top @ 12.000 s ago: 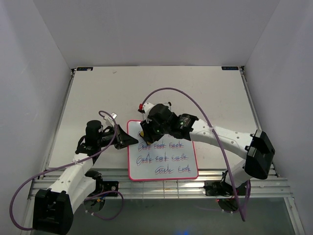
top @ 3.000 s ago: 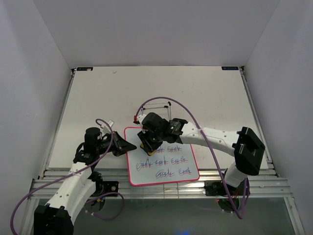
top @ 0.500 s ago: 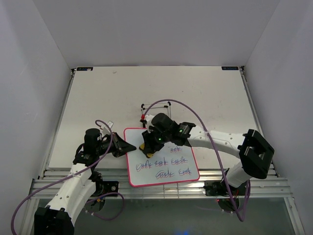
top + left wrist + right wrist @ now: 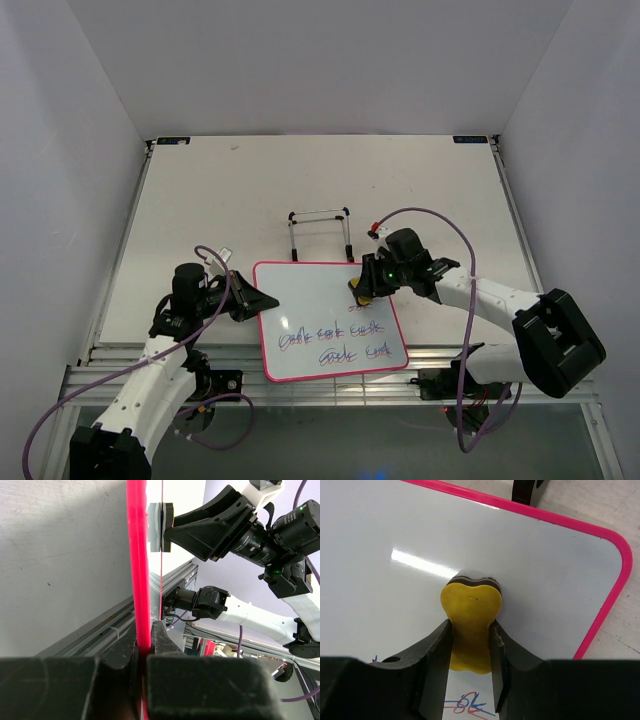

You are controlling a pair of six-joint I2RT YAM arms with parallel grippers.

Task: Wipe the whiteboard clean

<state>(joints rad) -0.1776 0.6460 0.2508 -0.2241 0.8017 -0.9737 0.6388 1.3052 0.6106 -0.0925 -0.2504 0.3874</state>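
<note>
On the white table (image 4: 200,190), the left gripper (image 4: 258,300) is pinching the whiteboard (image 4: 310,290), probably light, stiff and slippery, by its frame edge; the right gripper (image 4: 364,289) is clamping the eraser (image 4: 470,620).

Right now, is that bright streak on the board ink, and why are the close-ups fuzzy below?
Right wrist view: the streak on the whiteboard is glare, not ink; the right gripper sits too near, so soft. Left wrist view: the left gripper and pink frame blur likewise. Top view: sharp.

Scribbles (image 4: 335,333) on whiteboard (image 4: 305,290) unreadable
</note>
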